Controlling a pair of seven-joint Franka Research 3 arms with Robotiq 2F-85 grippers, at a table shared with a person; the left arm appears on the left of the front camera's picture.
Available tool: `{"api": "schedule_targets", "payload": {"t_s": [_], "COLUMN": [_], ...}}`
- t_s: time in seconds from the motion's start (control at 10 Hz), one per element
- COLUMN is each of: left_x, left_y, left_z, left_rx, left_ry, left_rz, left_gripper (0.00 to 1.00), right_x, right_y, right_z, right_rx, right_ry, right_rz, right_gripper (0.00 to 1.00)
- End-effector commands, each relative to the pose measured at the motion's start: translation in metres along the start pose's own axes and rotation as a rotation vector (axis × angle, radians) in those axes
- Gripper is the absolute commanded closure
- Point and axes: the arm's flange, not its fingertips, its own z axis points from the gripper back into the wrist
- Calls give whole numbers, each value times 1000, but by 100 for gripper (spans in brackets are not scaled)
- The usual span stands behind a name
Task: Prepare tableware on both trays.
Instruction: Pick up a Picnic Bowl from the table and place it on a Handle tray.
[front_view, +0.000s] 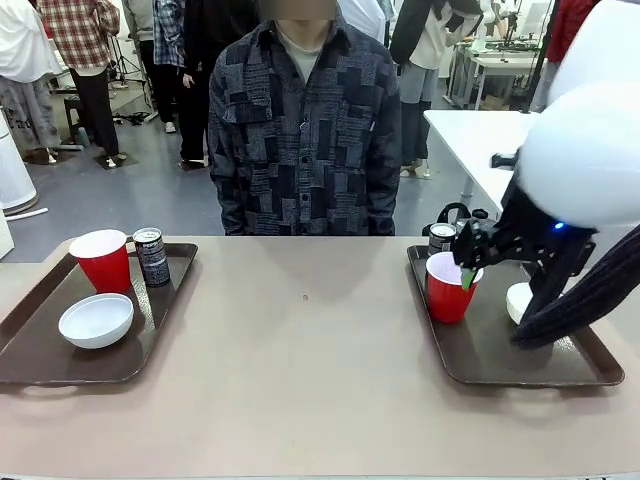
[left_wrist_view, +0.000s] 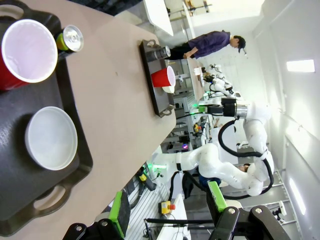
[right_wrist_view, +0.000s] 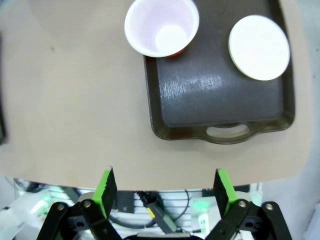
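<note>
In the front view's right half, the right arm hides most of a white bowl; the right tray's can sits half behind the red cup; the left tray is cut at the left edge.

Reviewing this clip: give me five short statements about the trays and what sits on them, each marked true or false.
1. The left tray holds a red cup, a white bowl and a dark can. True.
2. The bowl on the left tray is stacked inside the cup. False: it sits apart from the cup, nearer the robot's edge.
3. The right tray holds a red cup standing upright. True.
4. The can on the right tray lies on its side. False: it stands upright behind the cup.
5. The right end effector grips the right tray's handle. False: its jaws are open and hold nothing, and the tray lies beyond them.
</note>
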Motion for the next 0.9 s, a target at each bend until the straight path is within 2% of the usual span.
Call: {"api": "schedule_targets", "payload": {"t_s": [0.0,0.3,0.4,0.6,0.7,0.8], "left_x": [1,1,1,1,1,1], "left_y": [-4,-4,-4,-4,-4,-4], "left_z": [1,1,1,1,1,1], "left_rx": [-12,-12,-12,-12,-12,-12], "left_ry": [-11,-11,-11,-11,-11,-11], "left_rz": [9,9,9,9,9,9], "left_gripper": [18,18,18,18,18,18], "right_x": [28,81,91,103,102,96], "right_y": [-72,-149,-172,-212,-222,-222], "right_z": [36,60,60,59,58,59], "right_rx": [218,447,532,678,748,778], "right_ry": [66,182,227,340,347,331], "right_rz": [-147,-336,-362,-249,-173,-153], "right_gripper": [0,0,0,0,0,0]}}
